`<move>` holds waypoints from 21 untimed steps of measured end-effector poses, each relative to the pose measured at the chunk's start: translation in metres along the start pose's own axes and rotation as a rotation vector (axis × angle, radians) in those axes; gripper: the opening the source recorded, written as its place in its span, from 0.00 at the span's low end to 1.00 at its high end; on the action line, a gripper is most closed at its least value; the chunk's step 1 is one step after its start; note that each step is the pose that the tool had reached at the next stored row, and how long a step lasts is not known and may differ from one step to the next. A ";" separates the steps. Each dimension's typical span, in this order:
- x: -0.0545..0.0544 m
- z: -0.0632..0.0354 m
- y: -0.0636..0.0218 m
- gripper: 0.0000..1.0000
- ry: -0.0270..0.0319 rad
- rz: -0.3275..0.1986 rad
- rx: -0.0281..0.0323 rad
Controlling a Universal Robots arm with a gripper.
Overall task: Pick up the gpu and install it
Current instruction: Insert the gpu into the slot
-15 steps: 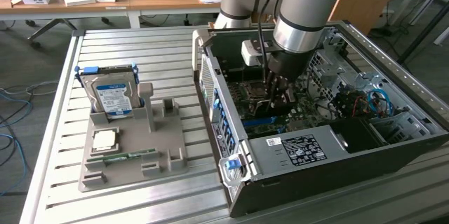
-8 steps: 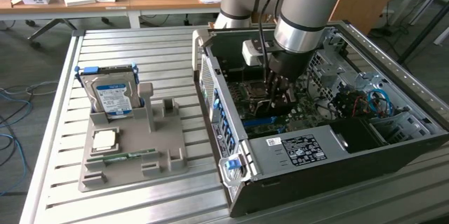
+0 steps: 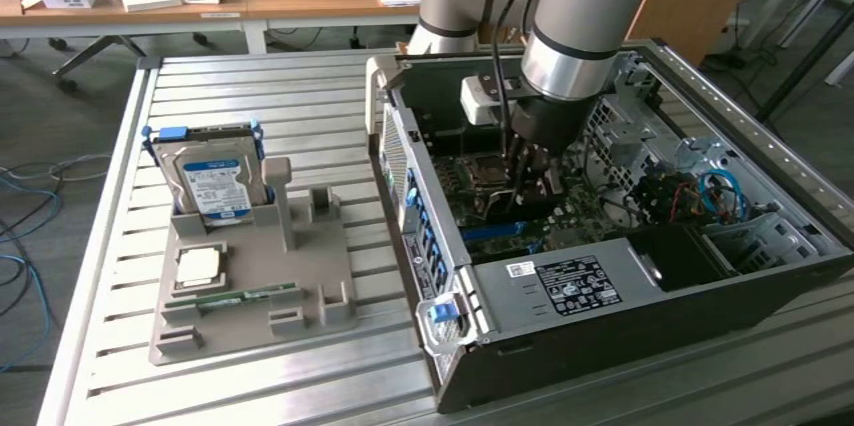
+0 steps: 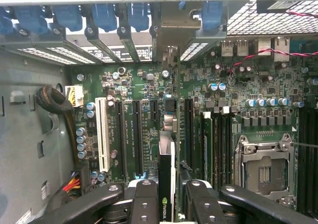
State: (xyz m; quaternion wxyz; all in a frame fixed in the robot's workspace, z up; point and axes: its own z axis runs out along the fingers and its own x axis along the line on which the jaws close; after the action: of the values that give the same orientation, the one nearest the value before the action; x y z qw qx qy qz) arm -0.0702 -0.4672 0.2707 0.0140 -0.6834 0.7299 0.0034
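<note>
The claw (image 3: 518,191) is clenching the gpu (image 4: 165,177) edge-down over the motherboard (image 4: 248,85) slots for seating, at the exterior view's three o'clock from the parts tray (image 3: 307,266).

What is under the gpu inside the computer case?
Under the gpu, held edge-on by the gripper, lies the green motherboard, with long black slots beside it. Whatever lies directly below the gpu is covered by it.

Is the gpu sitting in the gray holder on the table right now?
No, the gpu is held edge-on between the jaws over the motherboard.
</note>
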 end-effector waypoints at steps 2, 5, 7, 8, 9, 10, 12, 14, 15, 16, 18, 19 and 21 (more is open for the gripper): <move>0.000 0.0001 -0.0002 0.26 0.0001 0.000 -0.0036; 0.000 0.0000 -0.0002 0.26 0.0005 0.000 -0.0077; 0.000 0.0002 -0.0012 0.26 0.0003 -0.001 -0.0077; 0.000 0.0003 -0.0018 0.26 0.0003 -0.002 -0.0078; 0.000 0.0004 -0.0021 0.26 0.0004 -0.003 -0.0080; 0.000 0.0004 -0.0021 0.26 0.0005 -0.004 -0.0080; 0.000 0.0004 -0.0021 0.26 0.0006 -0.004 -0.0081; 0.000 0.0005 -0.0022 0.26 0.0008 -0.004 -0.0081; 0.000 0.0008 -0.0022 0.26 0.0007 -0.005 -0.0080; 0.000 0.0011 -0.0022 0.26 0.0006 -0.006 -0.0080; 0.000 0.0015 -0.0022 0.26 0.0014 -0.010 -0.0082; 0.000 0.0015 -0.0022 0.26 0.0014 -0.010 -0.0082; 0.000 0.0015 -0.0022 0.26 0.0013 -0.011 -0.0082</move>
State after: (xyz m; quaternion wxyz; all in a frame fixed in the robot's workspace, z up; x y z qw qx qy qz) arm -0.0680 -0.4672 0.2692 0.0107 -0.6873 0.7263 0.0059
